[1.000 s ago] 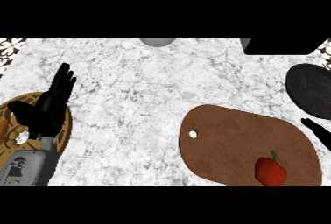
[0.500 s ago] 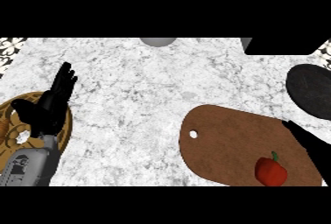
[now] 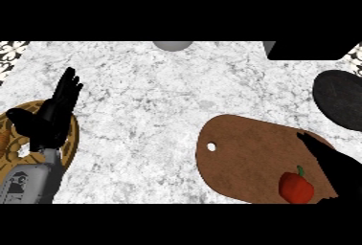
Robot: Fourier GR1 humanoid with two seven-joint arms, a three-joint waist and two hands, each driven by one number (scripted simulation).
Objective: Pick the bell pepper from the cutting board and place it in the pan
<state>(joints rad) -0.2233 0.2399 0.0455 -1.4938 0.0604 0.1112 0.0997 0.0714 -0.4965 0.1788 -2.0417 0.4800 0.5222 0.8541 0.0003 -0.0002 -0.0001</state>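
While the red pepper (image 3: 296,187) sits on the brown board (image 3: 247,162), near the board's lower right end, nothing holds it. It has a small green stem on top, and it rests just beside a dark shape. That dark shape is the right hand (image 3: 333,168), which comes in from the lower right edge and lies over the right part of the board. It reaches up past the pepper, and its tip points toward the top left. It looks like one black patch, so I cannot tell if its fingers are apart or curled. I also cannot tell if it touches the pepper. The board has a small white hole near its left end. The black pan (image 3: 341,98) is at the right edge, above the board and apart from it, and part of it is cut off by the edge. On the other side, the left hand (image 3: 51,116) shows at the left with its fingers straight and spread a little, pointing up. It holds nothing. It sits over a round wooden tray (image 3: 71,143) at the left edge. The counter (image 3: 155,105) is white and grey stone. A grey round thing (image 3: 173,45) peeks in at the top edge, and a black block (image 3: 308,50) fills the top right corner.
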